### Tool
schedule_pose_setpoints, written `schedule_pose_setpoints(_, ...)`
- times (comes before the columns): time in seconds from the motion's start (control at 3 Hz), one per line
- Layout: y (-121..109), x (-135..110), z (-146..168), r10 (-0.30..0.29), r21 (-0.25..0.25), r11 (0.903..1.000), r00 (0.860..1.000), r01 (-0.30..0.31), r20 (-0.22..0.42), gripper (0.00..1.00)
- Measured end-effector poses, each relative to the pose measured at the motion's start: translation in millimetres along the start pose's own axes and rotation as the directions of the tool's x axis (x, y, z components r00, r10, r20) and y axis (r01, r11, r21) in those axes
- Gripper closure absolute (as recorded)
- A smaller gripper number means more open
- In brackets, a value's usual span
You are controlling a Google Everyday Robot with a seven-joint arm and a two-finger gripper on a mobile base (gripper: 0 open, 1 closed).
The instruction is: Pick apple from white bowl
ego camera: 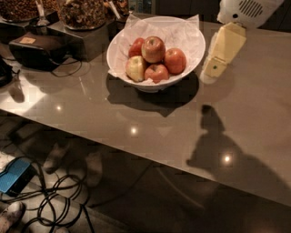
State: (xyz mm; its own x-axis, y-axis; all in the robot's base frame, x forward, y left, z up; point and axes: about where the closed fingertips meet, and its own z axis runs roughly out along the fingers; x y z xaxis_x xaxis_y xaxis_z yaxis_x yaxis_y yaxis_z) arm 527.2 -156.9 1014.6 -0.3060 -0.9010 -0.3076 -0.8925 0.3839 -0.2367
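The apple [153,49] sits on top of the heap in the white bowl [136,82], resting on the other fruit: a yellow-green apple [136,68] in front of it to the left and darker red apples [175,60] beside and below it. It is round, with no clear long axis; its stem dimple faces upward, tipped slightly toward the camera, so the stem line stands close to upright. The gripper [213,70] hangs just right of the bowl's rim, cream-coloured and slanting down and to the left, its tip well above the tabletop [136,120] and apart from the fruit; I cannot tell whether it is released or clenched. The table is glossy grey-brown, showing small light reflections and the arm's dark shadow [218,145]. A black device [38,48] and containers of brown snacks [82,11] stand at the far left. On the floor below lie tangled dark cables [59,200] and a blue object [13,175].
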Motion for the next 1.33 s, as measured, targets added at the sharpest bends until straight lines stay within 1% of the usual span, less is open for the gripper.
schedule_pose_setpoints(0.33, -10, -33, 2, -0.04, 0.019, 0.999, 0.999, 0.04, 0.008, 0.0)
schedule_pose_setpoints(0.67, -15, -65, 4, -0.101, 0.059, 0.9933, 0.995, 0.099, 0.019, 0.0)
schedule_pose_setpoints(1.0, -15, -67, 5, -0.103, 0.061, 0.9929, 0.994, 0.102, 0.02, 0.0)
schedule_pose_setpoints(1.33, -26, -77, 10, -0.034, 0.058, 0.9978, 0.998, 0.031, 0.059, 0.0)
